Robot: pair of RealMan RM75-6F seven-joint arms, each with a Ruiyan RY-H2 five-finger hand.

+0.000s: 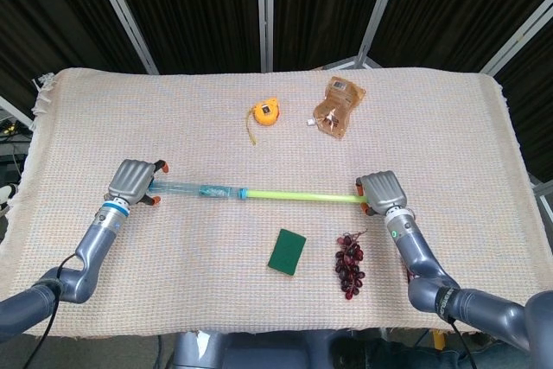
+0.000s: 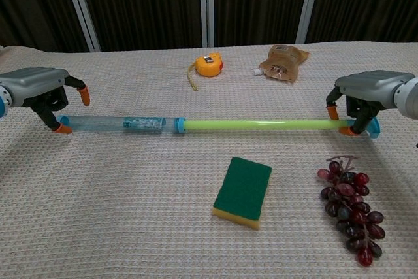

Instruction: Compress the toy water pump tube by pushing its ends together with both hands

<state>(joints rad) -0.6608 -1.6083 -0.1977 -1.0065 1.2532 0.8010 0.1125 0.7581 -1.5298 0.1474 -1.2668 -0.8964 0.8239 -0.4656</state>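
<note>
The toy water pump tube [image 1: 259, 194] lies stretched out across the middle of the table, its clear blue barrel [image 2: 124, 123] on the left and its green rod [image 2: 255, 123] on the right. My left hand [image 1: 134, 181] sits over the barrel's blue tip, fingers still open around that end [image 2: 61, 127]. At the other end my right hand [image 1: 382, 190] grips the rod's blue handle [image 2: 371, 131]. In the chest view the left hand [image 2: 36, 86] and right hand [image 2: 369, 89] face each other along the tube.
An orange tape measure [image 2: 209, 65] and a brown pouch [image 2: 282, 61] lie behind the tube. In front of it are a green sponge [image 2: 243, 191] and a bunch of dark grapes [image 2: 349, 210]. A woven cloth [image 1: 173, 283] covers the table.
</note>
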